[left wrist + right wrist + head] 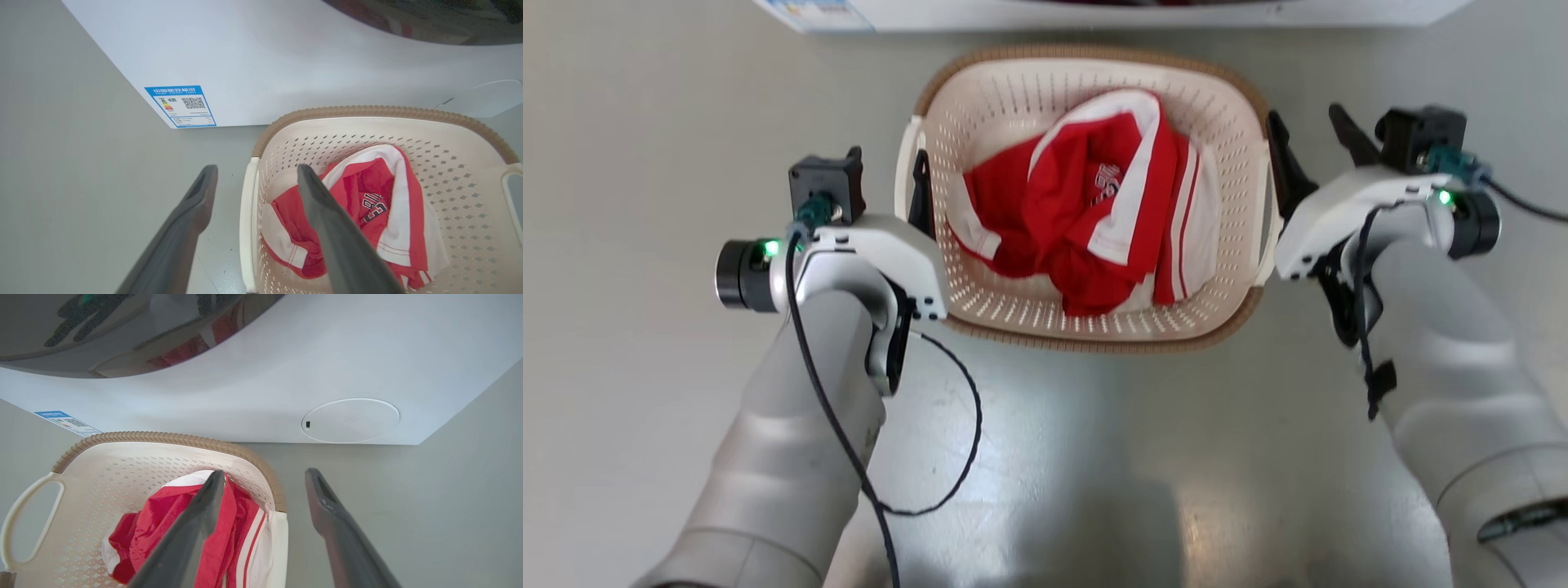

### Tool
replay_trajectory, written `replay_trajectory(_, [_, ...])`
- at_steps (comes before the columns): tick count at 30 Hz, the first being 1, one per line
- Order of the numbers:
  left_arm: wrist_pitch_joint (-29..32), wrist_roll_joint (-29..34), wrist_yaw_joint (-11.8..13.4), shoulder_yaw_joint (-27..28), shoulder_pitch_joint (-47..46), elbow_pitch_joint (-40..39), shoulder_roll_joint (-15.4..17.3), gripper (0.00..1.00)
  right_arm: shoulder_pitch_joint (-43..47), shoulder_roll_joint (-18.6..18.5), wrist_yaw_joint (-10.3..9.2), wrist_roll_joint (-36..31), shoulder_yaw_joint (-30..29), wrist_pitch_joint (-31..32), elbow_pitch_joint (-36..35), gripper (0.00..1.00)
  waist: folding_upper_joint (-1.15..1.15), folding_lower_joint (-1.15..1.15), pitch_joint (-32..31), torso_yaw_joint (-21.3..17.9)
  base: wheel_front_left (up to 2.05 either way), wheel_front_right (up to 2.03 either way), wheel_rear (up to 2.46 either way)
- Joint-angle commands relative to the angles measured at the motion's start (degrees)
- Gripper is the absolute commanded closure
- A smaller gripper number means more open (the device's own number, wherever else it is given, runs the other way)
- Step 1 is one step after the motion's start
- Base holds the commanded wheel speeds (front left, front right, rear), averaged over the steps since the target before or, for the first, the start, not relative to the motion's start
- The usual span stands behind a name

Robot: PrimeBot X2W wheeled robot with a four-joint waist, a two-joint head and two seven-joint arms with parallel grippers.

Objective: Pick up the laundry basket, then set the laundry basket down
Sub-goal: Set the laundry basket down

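Note:
The laundry basket (1013, 98), cream with a brown rim, sits on the grey floor in front of me with a red and white garment (1086, 204) inside. My left gripper (907, 184) is open at the basket's left side. In the left wrist view its two fingers straddle the white left handle (247, 228), one over the floor and one over the basket (367, 111). My right gripper (1313, 143) is open at the right side. In the right wrist view its fingers (322, 506) stand either side of the right handle (282, 543) of the basket (163, 437). Neither gripper holds anything.
A white washing machine (1094, 12) stands just beyond the basket, its front (286, 61) bearing a blue energy label (179, 106) and a round hatch (350, 420). A black cable (964, 441) loops off my left forearm. Bare floor lies to both sides.

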Motion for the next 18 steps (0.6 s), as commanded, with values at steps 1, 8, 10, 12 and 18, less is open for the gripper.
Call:
replay_trajectory(1, [-0.36, 1.10, -0.48, 1.94, 2.95, -2.17, 1.75, 0.00, 4.03, 1.50, 0.36, -0.75, 0.33, -0.61, -2.27, 0.00, 0.00, 0.00, -2.93, -0.28, 0.00, 0.00, 0.00])
replay_trajectory(8, [-0.36, 4.61, -0.91, 6.13, 11.33, -9.70, 2.00, 0.00, 12.40, 1.50, 0.36, 0.41, 0.72, -0.62, -10.58, 0.00, 0.00, 0.00, -11.34, -0.78, 0.00, 0.00, 0.00])
replay_trajectory(10, [-0.36, 5.41, -0.90, 7.69, 14.50, -12.05, 1.98, 0.00, 15.35, 1.50, 0.36, 1.04, 1.24, -0.62, -13.22, 0.00, 0.00, 0.00, -14.11, -1.17, 0.00, 0.00, 0.00])
replay_trajectory(12, [-0.36, 5.95, -0.95, 8.28, 16.18, -13.12, 1.98, 0.00, 16.89, 1.50, 0.36, 1.39, 1.51, -0.62, -14.50, 0.00, 0.00, 0.00, -15.54, -1.39, 0.00, 0.00, 0.00])
replay_trajectory(18, [-0.36, 9.02, -1.63, 11.54, 27.78, -20.72, 1.73, 0.00, 27.73, 1.50, 0.36, 2.69, 2.57, -0.62, -23.32, 0.00, 0.00, 0.00, -25.23, -3.19, 0.00, 0.00, 0.00])
